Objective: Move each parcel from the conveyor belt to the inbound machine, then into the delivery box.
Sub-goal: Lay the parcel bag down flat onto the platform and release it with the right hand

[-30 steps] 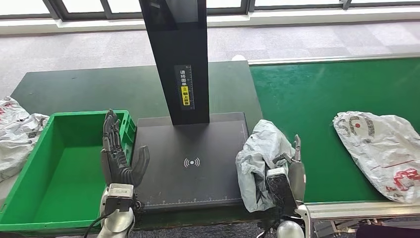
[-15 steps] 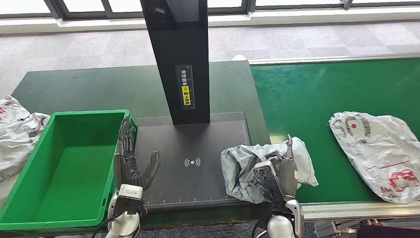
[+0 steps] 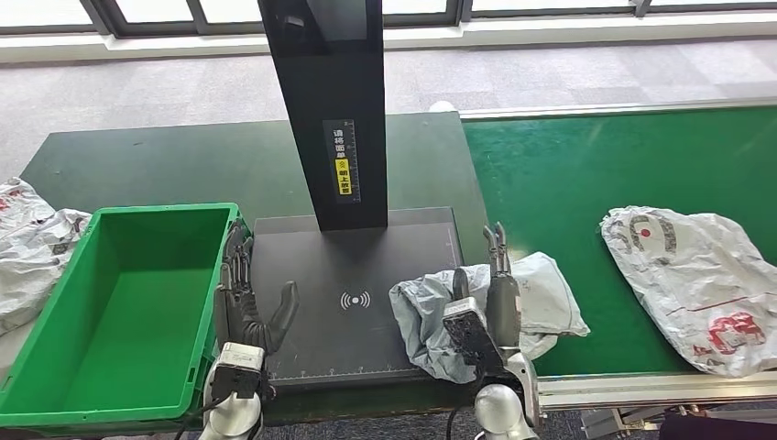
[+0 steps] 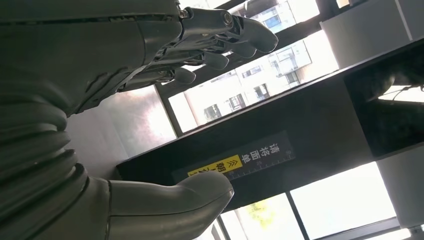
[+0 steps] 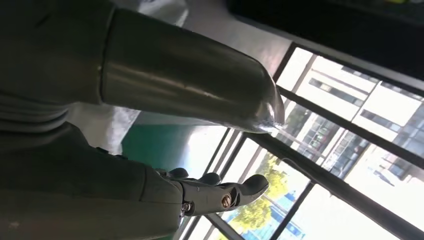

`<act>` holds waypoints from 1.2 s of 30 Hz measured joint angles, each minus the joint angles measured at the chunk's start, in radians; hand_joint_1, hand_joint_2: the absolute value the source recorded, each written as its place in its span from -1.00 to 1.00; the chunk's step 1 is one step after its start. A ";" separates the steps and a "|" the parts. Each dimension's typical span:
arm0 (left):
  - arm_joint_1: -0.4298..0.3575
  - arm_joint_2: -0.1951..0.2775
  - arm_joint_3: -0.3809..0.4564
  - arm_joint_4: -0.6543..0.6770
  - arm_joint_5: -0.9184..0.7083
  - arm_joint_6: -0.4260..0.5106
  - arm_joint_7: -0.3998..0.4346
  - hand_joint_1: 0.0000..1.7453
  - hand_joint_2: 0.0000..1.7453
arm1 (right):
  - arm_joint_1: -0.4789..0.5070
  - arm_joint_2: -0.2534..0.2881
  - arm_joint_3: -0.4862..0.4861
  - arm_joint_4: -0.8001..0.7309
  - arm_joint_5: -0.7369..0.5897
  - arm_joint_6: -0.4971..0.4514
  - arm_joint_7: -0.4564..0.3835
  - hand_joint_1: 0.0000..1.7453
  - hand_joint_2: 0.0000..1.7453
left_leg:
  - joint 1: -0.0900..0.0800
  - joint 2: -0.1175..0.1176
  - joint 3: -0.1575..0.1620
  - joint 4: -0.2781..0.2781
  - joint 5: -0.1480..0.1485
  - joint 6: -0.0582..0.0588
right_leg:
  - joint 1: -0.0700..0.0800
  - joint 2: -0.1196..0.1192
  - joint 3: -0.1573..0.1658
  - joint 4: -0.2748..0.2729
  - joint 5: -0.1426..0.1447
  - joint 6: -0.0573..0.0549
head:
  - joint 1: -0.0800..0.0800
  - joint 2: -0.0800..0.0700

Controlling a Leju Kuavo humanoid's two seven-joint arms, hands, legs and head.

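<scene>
r hand lifts away from grey parcel at scanner plate's right edge, fingers straight, not gripping. l hand thumb wide apart from fingers.

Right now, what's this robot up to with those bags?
A humanoid robot is sorting parcels. Its right hand lifts away open from a grey parcel that lies half on the black inbound machine and half on the green conveyor belt. Its left hand hovers open and empty between the machine and the green delivery box, which holds nothing. A white parcel with red print waits on the belt.
</scene>
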 joint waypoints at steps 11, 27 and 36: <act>-0.061 -0.030 -0.001 0.050 0.111 0.046 -0.008 -1.00 1.00 | -0.296 0.045 0.161 0.101 -0.136 0.075 0.045 -1.00 -1.00 | 0.000 -0.001 -0.002 0.000 0.005 -0.001 | 0.000 0.000 -0.002 0.000 0.004 0.000 | 0.000 0.000; -0.072 -0.029 -0.030 0.082 0.037 0.010 -0.003 -1.00 1.00 | -0.343 0.066 0.212 0.134 -0.228 0.080 -0.025 -1.00 -1.00 | 0.000 -0.002 -0.003 0.000 0.006 -0.001 | 0.000 -0.001 -0.004 0.000 0.004 0.000 | 0.000 0.000; -0.060 -0.008 -0.175 0.062 -0.341 -0.172 0.153 -1.00 1.00 | -0.117 0.024 0.213 -0.181 -0.338 0.095 -0.127 -1.00 1.00 | -0.001 -0.002 -0.005 0.000 0.003 0.000 | 0.000 -0.001 -0.006 -0.001 0.003 0.000 | 0.000 0.000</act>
